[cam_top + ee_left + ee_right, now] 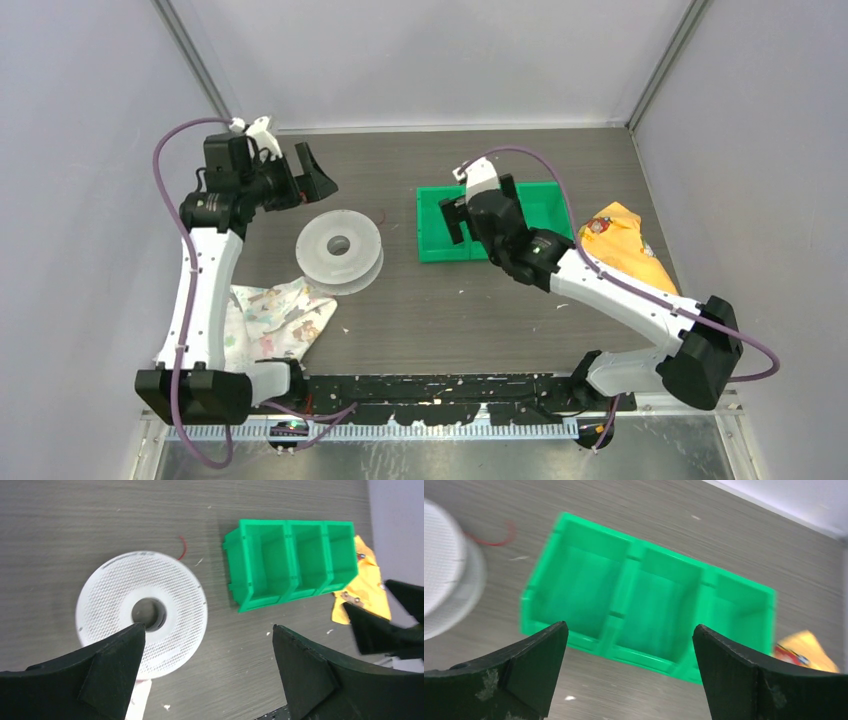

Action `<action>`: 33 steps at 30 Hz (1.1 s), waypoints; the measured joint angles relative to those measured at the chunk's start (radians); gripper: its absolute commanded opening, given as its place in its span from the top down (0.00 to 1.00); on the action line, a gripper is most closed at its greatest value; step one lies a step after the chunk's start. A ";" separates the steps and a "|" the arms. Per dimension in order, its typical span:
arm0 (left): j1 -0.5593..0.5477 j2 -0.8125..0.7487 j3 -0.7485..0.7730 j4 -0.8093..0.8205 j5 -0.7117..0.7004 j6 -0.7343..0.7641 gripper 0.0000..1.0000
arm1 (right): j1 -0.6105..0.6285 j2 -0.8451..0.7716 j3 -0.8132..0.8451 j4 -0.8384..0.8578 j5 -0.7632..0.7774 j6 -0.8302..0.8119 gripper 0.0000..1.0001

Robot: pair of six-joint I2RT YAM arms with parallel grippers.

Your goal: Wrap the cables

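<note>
**On the tabletop: red strand beside the spool, both tools spread**

Between the white translucent plastic spool (340,248) and the green three-compartment plastic bin (436,238) we see the thin red cable strand (381,217). It lies as a short curved piece on the grey wood-grain tabletop (480,310). From the left wrist the strand (183,547) curves down to the spool's rim (141,614), but we cannot tell whether it is wound onto it. The right wrist view, which is blurred, shows the same red curl (499,537) next to the spool (444,570).

We find the left tool (305,178) held above the tabletop at the far-left side of the spool. Its two dark fingers are spread wide with nothing between them (207,630). The right tool (480,207) hangs over the green bin (649,605), likewise spread apart and holding nothing (629,626).

Off to the right, a crumpled yellow patterned cloth (625,245) sits just beside the bin's right end. Near the left arm's base lies a patterned white cloth (275,315), its far corner reaching the spool's near edge.
</note>
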 measured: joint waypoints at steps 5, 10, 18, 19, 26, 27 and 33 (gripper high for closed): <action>0.004 -0.074 -0.042 -0.082 -0.121 0.008 0.00 | -0.162 0.001 0.103 -0.260 0.074 0.120 0.00; 0.004 -0.191 -0.155 -0.089 -0.238 -0.008 0.00 | -0.416 0.011 0.232 -0.450 0.142 0.335 0.00; 0.005 -0.209 -0.177 -0.085 -0.328 -0.080 0.00 | -0.420 0.065 0.297 -0.588 0.236 0.484 0.00; 0.005 -0.208 -0.180 -0.083 -0.336 -0.082 0.00 | -0.420 0.077 0.297 -0.603 0.238 0.495 0.00; 0.005 -0.208 -0.196 -0.076 -0.366 -0.083 0.00 | -0.420 0.103 0.295 -0.626 0.231 0.527 0.00; 0.005 -0.208 -0.198 -0.076 -0.369 -0.083 0.00 | -0.420 0.103 0.295 -0.626 0.230 0.529 0.00; 0.005 -0.208 -0.203 -0.073 -0.381 -0.080 0.00 | -0.420 0.103 0.295 -0.626 0.225 0.536 0.00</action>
